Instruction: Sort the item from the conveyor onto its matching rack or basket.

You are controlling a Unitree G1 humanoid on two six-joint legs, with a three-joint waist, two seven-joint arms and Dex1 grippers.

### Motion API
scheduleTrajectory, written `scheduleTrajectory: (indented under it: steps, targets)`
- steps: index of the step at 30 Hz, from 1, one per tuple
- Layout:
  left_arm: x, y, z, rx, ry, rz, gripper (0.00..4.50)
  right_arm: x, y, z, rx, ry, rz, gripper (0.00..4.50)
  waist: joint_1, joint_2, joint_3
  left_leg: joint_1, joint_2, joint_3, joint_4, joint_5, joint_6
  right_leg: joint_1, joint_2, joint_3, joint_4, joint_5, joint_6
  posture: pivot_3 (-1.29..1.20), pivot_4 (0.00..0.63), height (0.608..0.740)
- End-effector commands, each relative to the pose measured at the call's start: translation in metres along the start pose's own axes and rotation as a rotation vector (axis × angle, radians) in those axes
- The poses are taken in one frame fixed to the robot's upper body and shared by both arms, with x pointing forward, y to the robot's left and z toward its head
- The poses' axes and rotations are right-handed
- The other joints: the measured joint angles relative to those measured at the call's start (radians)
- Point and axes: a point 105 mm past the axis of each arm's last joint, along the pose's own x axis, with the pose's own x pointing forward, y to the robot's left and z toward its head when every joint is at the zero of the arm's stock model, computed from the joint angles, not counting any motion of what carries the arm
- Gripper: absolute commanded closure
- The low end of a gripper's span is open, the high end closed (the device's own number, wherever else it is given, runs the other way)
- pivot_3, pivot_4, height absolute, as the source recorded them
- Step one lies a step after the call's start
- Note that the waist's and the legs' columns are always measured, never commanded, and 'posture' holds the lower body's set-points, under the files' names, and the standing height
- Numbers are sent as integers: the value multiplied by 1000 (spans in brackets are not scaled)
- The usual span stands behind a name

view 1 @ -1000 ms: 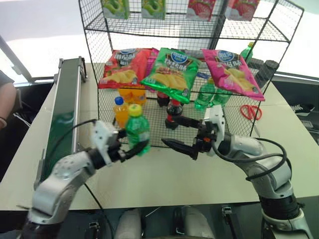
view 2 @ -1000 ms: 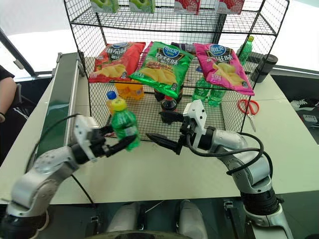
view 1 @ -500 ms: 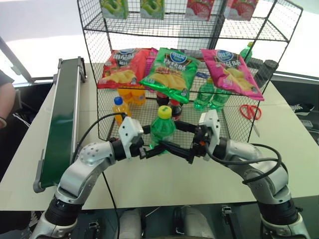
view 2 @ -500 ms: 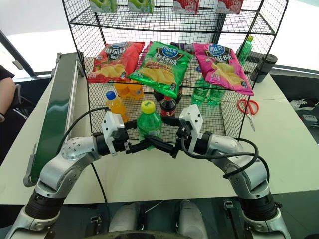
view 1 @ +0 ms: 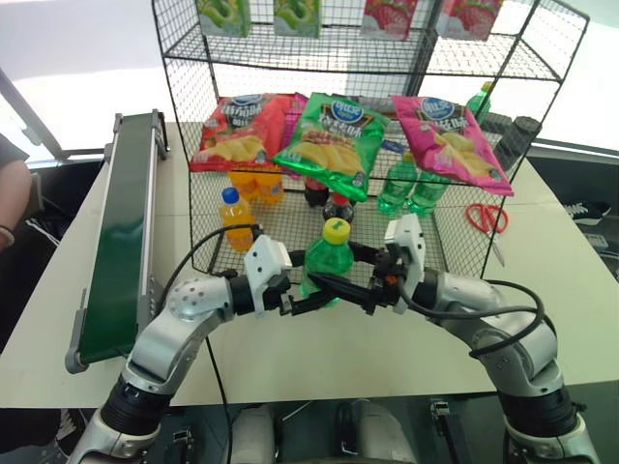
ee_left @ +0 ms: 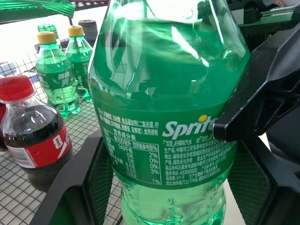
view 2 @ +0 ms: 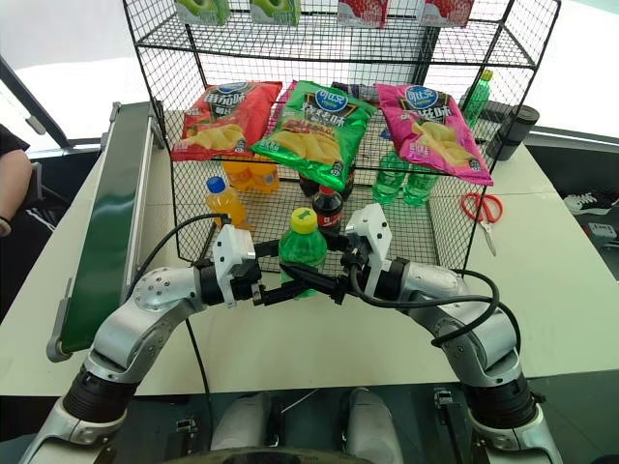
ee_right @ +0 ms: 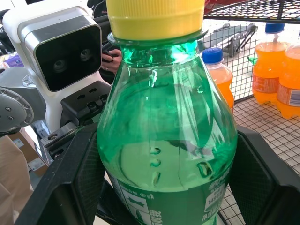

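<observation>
Above the white table, before the wire rack, both grippers clamp the green bottle: left gripper, right gripper. Treat it as rigid, smooth, probably full. Grip the labelled waist.

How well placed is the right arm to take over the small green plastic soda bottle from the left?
Probably yes: the right gripper already has its fingers closed on the small green plastic soda bottle, opposite the left gripper, with nothing between them.

Left gripper carried green bottle rightward; right gripper closed on it.
</observation>
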Motion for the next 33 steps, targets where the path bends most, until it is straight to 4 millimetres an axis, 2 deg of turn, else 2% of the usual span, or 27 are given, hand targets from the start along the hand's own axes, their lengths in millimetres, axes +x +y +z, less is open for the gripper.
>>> scheduleTrajectory:
  steps: [1, 4, 5, 10, 13, 17, 22, 25, 33]
  targets:
    - [1, 1, 19, 45, -76, 5, 1609, 2, 10, 4, -27, -20, 37, 1463, 0, 0, 0, 0, 0, 0, 0, 0, 0, 0, 0, 0, 0, 0, 0, 0, 150, 736]
    - [-1, 3, 17, 36, -65, 22, 140, 1, 3, 6, -43, -37, -5, 1463, 0, 0, 0, 0, 0, 0, 0, 0, 0, 0, 0, 0, 0, 0, 0, 0, 150, 736]
    - [-3, 4, 14, 43, -55, 36, 26, 0, -2, 7, -56, -43, -33, 1463, 0, 0, 0, 0, 0, 0, 0, 0, 0, 0, 0, 0, 0, 0, 0, 0, 150, 736]
    - [-26, 8, -6, 9, 9, 131, 26, -14, -35, 7, -129, -49, -241, 1463, -2, 0, 0, 0, 0, 0, 0, 0, 0, 0, 0, 0, 0, 0, 0, 0, 150, 736]
    - [-48, 10, -25, -23, 64, 232, 26, -34, -74, -4, -184, -13, -485, 1463, 0, 0, 0, 0, 0, 0, 0, 0, 0, 0, 0, 0, 0, 0, 0, 0, 150, 736]
    - [-63, 16, -29, -56, 45, 345, 26, -52, -109, -17, -207, -4, -713, 1463, 2, 0, 0, 0, 0, 1, 0, 0, 0, -1, -1, 0, 0, 0, 0, 0, 150, 736]
    - [-62, 21, -15, -18, -9, 386, 26, -67, -147, -27, -193, -41, -936, 1463, -4, 2, 1, 0, 0, 2, 0, 0, 0, -1, -1, 0, 1, 0, 0, 0, 150, 736]
    - [-57, 19, -8, -1, -20, 366, 26, -74, -162, -29, -163, -77, -1016, 1463, -5, 3, 1, 0, 0, 2, 0, 0, 0, -1, -1, 0, 2, 0, 0, 0, 150, 736]
    - [-47, 9, -1, 9, -11, 306, 26, -77, -177, -35, -122, -123, -1084, 1463, -7, 4, 1, 1, 0, 2, 0, 1, -1, -1, -1, 1, 2, 0, 0, 0, 150, 736]
